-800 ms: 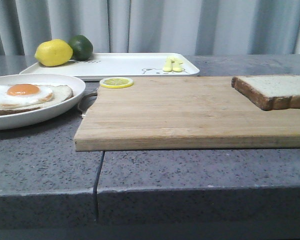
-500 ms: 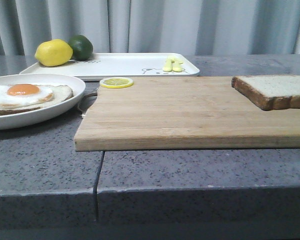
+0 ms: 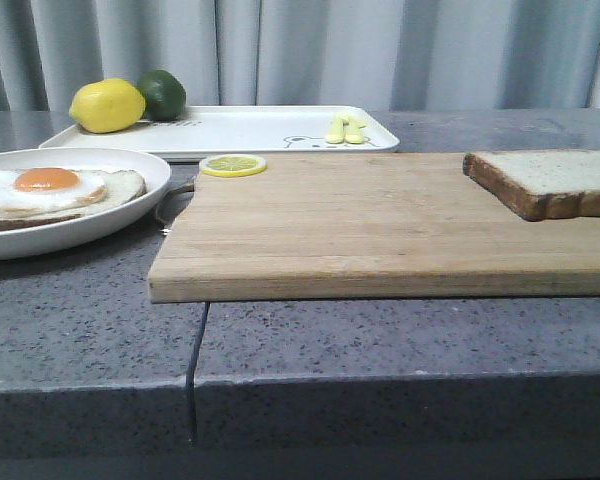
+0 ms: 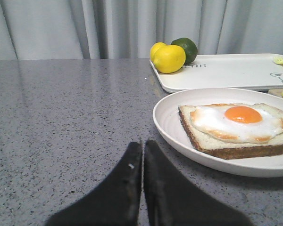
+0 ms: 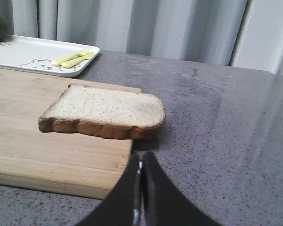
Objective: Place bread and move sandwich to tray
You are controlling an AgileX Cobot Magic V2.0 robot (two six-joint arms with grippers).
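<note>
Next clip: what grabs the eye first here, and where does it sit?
The sandwich, its fried egg with an orange yolk, lies on a round white plate at the front left. The bread rests at the right end of the wooden board. At the back, a lemon and a lime sit on the tray's left end.

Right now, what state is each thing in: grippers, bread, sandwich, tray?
left gripper: shut, empty, above the counter beside the plate.
right gripper: shut, empty, near the bread.
bread: flat on the wooden board, overhanging its right edge.
sandwich: egg up, uncovered, on the plate.
tray: holds lemon, lime, yellow cutlery; middle bare.
</note>
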